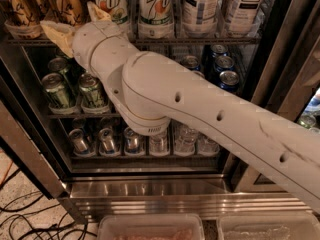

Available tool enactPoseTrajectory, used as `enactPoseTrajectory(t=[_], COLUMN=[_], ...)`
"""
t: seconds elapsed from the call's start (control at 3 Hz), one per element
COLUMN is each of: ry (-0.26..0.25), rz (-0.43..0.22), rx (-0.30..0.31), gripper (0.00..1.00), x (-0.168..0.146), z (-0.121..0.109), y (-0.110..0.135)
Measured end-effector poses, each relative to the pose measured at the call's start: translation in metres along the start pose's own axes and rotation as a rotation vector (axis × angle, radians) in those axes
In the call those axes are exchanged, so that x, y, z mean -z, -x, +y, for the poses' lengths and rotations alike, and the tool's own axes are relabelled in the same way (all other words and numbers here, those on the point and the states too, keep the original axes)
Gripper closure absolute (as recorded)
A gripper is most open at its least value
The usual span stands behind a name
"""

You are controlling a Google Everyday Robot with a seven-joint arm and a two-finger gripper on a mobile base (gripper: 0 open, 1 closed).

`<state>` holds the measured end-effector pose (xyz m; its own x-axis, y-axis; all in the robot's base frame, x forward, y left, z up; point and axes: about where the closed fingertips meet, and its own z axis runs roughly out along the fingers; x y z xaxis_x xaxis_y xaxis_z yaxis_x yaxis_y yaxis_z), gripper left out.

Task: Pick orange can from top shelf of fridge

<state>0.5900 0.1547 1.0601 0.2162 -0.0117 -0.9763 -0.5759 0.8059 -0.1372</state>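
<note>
Two coppery-orange cans point(66, 2) point(19, 7) stand at the left end of the top shelf point(200, 41) of the fridge point(150, 190). My gripper point(75, 21) is at the shelf's front rail, just below and in front of the right-hand orange can. Its tan fingers are spread open: one finger point(54, 32) points left, the other point(98, 12) points up between the orange can and a 7up can point(113, 4). Nothing is held. My white arm point(200, 109) crosses the fridge's middle and hides part of the lower racks.
Another 7up can point(156, 9) and tea bottles point(200, 6) fill the top shelf to the right. Green cans point(59, 89), blue cans point(228, 79) and silver cans point(105, 140) sit below. The door frame point(295, 59) stands right. Clear bins point(150, 228) and floor cables point(30, 219) lie below.
</note>
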Motion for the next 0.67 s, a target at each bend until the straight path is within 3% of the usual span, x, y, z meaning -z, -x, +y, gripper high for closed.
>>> enactPoseTrajectory(t=[0.67], ry=[-0.003], rz=[0.0], rx=[-0.006], gripper=[0.28], x=[-0.0204], z=[-0.0118], y=[-0.0015])
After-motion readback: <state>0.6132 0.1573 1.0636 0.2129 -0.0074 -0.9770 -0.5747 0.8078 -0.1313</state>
